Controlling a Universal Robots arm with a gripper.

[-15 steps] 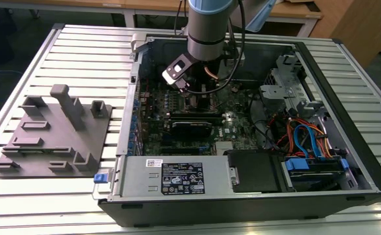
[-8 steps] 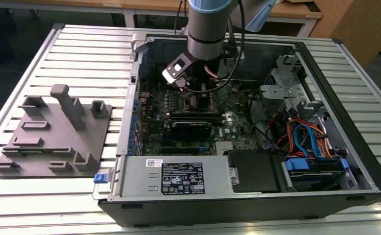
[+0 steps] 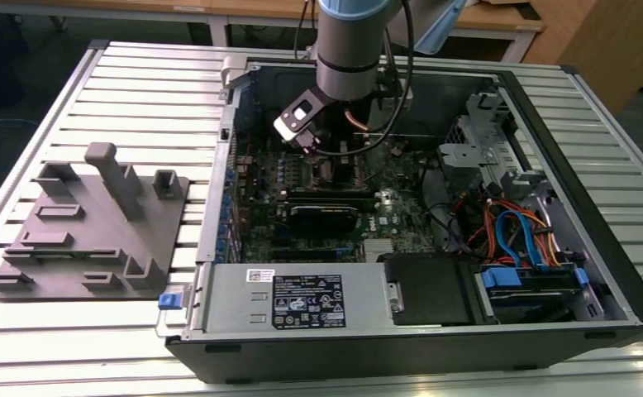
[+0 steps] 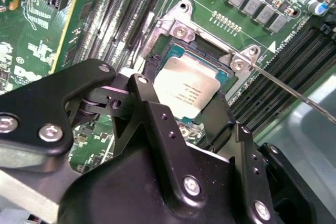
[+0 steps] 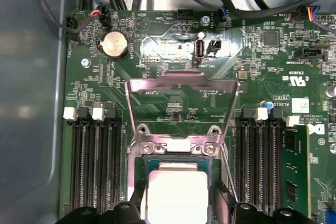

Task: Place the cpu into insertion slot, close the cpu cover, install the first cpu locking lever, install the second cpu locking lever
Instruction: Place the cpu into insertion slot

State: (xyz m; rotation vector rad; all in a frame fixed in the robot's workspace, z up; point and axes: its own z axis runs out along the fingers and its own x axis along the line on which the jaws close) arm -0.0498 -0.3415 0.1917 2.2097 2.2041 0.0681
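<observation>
We see soft, even light from overhead in the exterior view: the pale slatted table [image 3: 101, 74] on the exterior view's left is bright, while the inside of the open computer case [image 3: 410, 356] falls into shadow, deepest on the far side beneath the arm [image 3: 350, 41]. In the first wrist view the cpu [image 4: 189, 90] [image 5: 176, 192] catches glare, its metal face washing out almost to white. In the first wrist view the cpu cover [image 5: 181, 83] shows a dull sheen and the bare case wall [image 5: 26, 103] looks hazy and blurred.
</observation>
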